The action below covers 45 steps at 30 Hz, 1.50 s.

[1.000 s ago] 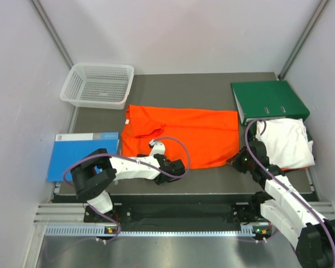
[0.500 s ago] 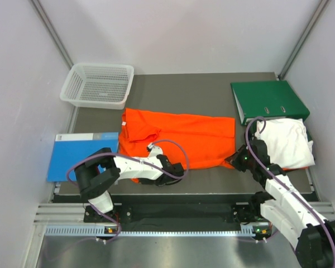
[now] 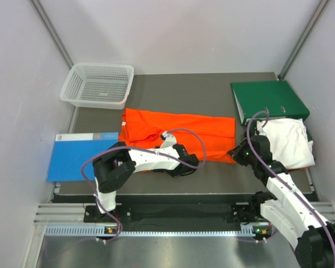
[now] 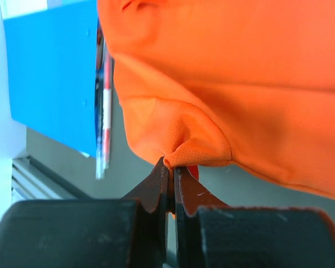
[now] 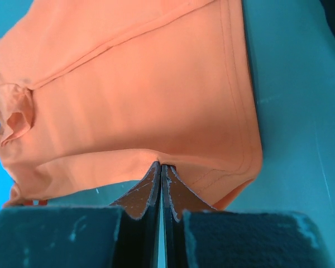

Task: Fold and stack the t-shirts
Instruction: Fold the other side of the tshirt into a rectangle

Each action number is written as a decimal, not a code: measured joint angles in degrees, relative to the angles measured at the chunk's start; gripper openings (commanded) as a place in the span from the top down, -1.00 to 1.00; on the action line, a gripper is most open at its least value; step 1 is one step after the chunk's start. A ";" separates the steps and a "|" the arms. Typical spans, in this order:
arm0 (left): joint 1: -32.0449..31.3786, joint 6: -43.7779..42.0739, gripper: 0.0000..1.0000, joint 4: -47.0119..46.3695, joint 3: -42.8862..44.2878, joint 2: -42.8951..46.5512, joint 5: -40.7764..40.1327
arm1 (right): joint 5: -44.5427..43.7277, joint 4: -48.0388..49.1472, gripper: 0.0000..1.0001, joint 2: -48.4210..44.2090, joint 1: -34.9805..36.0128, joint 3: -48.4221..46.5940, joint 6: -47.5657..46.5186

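The bright orange cloth t-shirt [image 3: 178, 129] lies spread across the middle of the table, between the flat blue book [image 3: 81, 153] on the left and the white t-shirt [image 3: 287, 142] on the right. The left gripper [image 4: 172, 172], apart a second ago, now pinches a bunched bit of the near hem and has risen a little. The right gripper [image 5: 161, 167] stays clamped on the near right hem.
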<state>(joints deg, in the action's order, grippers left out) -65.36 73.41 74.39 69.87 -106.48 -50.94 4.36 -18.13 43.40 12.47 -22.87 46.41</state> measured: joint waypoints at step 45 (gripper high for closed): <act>22.95 -37.86 -0.98 -25.94 -5.20 28.35 14.47 | -6.03 16.90 1.00 46.80 -0.24 -19.67 -14.19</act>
<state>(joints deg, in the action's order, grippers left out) -42.41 35.55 48.45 64.66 -78.13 -36.47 -1.67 -1.23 90.19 12.23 -42.54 32.23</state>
